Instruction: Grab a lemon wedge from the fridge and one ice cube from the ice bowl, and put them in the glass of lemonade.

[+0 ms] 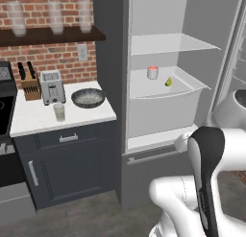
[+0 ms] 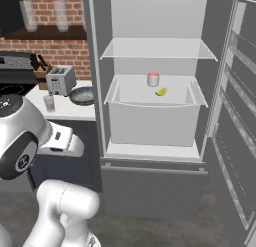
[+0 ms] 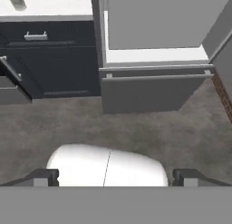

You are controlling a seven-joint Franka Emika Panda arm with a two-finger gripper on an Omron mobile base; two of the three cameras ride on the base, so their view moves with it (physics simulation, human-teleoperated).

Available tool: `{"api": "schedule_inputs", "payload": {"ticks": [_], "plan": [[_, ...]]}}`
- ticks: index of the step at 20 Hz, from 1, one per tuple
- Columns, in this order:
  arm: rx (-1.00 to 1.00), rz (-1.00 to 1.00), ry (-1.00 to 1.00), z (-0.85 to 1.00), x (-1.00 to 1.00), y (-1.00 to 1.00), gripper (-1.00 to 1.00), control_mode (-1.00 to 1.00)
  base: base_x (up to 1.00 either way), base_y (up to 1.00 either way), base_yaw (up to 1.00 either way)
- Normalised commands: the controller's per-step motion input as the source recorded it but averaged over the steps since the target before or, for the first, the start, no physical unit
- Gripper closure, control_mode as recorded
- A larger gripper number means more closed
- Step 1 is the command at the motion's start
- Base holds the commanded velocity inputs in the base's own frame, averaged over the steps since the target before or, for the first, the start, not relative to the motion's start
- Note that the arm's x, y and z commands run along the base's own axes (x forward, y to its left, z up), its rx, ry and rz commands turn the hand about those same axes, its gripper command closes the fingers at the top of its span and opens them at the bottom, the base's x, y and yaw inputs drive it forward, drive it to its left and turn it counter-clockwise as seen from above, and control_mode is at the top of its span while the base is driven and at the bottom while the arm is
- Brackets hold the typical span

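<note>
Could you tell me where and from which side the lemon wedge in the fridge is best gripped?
Probably across the lemon wedge's narrow flanks, coming in from the open front of the fridge and slightly above: it lies on the shelf above the white bin, with the red-topped cup close behind-left.

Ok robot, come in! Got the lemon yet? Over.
Gripper open, empty, pointing at the floor. Fridge open; lemon wedge on the shelf above the drawer beside the red-topped cup. Nothing in the way.
</note>
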Motion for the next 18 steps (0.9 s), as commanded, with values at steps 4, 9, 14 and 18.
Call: {"api": "schedule_inputs", "payload": {"ticks": [4,9,14,18], "plan": [[0.0,0.22,0.01,-0.03,0.0,0.08,-1.0,-1.0,0.0,0.0,0.0],[0.0,0.19,0.0,0.0,-0.02,0.0,-1.0,-1.0,0.0,0.0,0.0],[-0.01,0.07,0.0,-0.1,-0.04,0.0,-1.0,1.0,-0.01,0.0,0.0],[0.0,0.0,0.0,0.0,0.0,0.0,-1.0,1.0,-0.25,-0.03,0.0]]}}
